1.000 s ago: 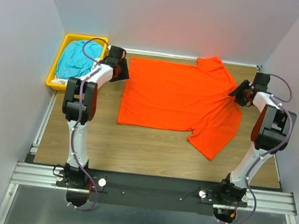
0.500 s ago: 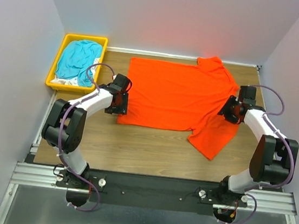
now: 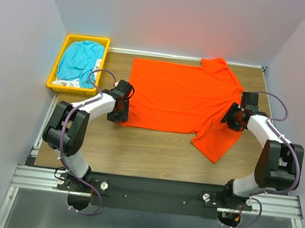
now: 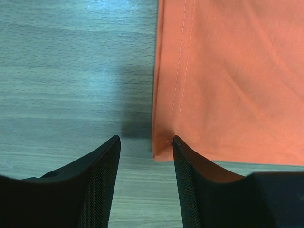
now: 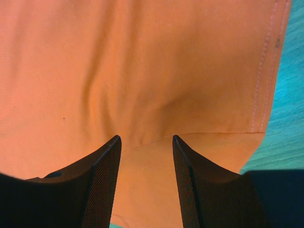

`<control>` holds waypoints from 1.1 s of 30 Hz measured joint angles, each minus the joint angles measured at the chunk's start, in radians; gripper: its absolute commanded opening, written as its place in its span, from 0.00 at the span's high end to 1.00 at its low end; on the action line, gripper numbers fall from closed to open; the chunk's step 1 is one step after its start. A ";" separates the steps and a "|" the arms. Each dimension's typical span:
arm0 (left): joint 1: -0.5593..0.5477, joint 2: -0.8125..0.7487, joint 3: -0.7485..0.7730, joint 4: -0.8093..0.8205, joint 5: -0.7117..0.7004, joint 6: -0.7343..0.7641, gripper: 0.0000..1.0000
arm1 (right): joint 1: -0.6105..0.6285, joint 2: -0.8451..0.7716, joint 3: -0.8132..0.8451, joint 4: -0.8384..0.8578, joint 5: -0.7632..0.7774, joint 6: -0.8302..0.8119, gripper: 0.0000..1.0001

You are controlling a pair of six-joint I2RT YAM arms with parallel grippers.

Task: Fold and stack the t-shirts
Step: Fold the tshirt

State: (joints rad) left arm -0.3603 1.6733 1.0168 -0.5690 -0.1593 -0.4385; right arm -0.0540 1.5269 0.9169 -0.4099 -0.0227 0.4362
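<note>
So the orange-red t-shirt [image 3: 182, 98] is laid out flat on the wooden table [image 3: 153, 153], hem toward the left side, collar end toward the right, with the near sleeve [image 3: 218, 144] sticking out toward the arms. No fold in it yet as far as I can see.

I'd say this is the grab-the-corners step before the first fold. The left gripper [image 4: 146, 156] is down at the near hem corner. In its wrist view the jaws are parted and that corner sits right at the inner edge of one finger, not pinched. The right gripper [image 5: 145, 156] is low over the shoulder and sleeve area, jaws also parted, with cloth across the gap but nothing clamped.

Next move, my guess: the left needs a nudge sideways so the corner is properly between the fingers, then both close and lift together. The seamed hem is thin, so it could slip out.

The teal t-shirt [image 3: 80, 60] and some white fabric [image 3: 62, 82] are waiting in the yellow bin [image 3: 54, 74], well apart at the far left.
</note>
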 measured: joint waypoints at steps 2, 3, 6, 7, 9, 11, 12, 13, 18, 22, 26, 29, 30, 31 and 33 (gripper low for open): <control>-0.003 -0.003 -0.003 0.000 0.002 0.000 0.44 | 0.000 -0.013 -0.008 0.000 0.003 0.000 0.45; -0.005 -0.008 -0.005 -0.001 0.003 0.000 0.44 | 0.000 -0.018 -0.011 0.000 0.004 0.000 0.45; -0.008 -0.028 -0.013 0.000 0.008 0.000 0.44 | 0.000 -0.022 -0.020 0.000 0.004 0.000 0.45; -0.008 -0.032 -0.014 0.000 0.011 0.000 0.44 | 0.000 -0.022 -0.024 0.000 0.005 0.000 0.45; -0.008 -0.037 -0.021 0.005 0.015 0.000 0.44 | 0.000 -0.022 -0.028 0.000 0.005 0.000 0.45; -0.009 -0.037 -0.029 0.007 0.018 0.000 0.44 | 0.000 -0.023 -0.030 -0.001 0.007 0.000 0.45; -0.009 -0.037 -0.036 0.008 0.019 0.000 0.44 | 0.000 -0.023 -0.031 -0.001 0.008 0.000 0.45; -0.009 -0.037 -0.040 0.009 0.021 0.000 0.44 | 0.000 -0.024 -0.031 -0.001 0.009 0.000 0.45; -0.010 -0.031 -0.058 0.025 0.026 0.002 0.44 | 0.000 -0.029 -0.043 -0.001 0.017 0.000 0.45; -0.015 -0.031 -0.061 0.036 0.031 0.005 0.52 | 0.000 -0.036 -0.055 -0.002 0.034 -0.001 0.45; -0.022 -0.031 -0.066 0.052 0.043 0.009 0.70 | 0.000 -0.043 -0.057 -0.003 0.058 0.000 0.46; -0.027 -0.031 -0.068 0.063 0.047 0.010 0.82 | 0.000 -0.053 -0.058 -0.005 0.101 0.000 0.46; -0.028 -0.031 -0.069 0.067 0.050 0.010 0.87 | 0.000 -0.056 -0.058 -0.006 0.116 0.000 0.46; -0.028 -0.031 -0.069 0.069 0.052 0.009 0.94 | 0.000 -0.061 -0.058 -0.011 0.139 0.000 0.46; -0.028 -0.031 -0.069 0.072 0.056 0.010 1.00 | 0.000 -0.071 -0.060 -0.022 0.195 0.002 0.46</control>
State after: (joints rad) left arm -0.3885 1.6421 0.9478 -0.4973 -0.1036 -0.4290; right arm -0.0544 1.4555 0.8566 -0.4316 0.1726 0.4377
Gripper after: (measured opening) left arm 0.084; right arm 0.542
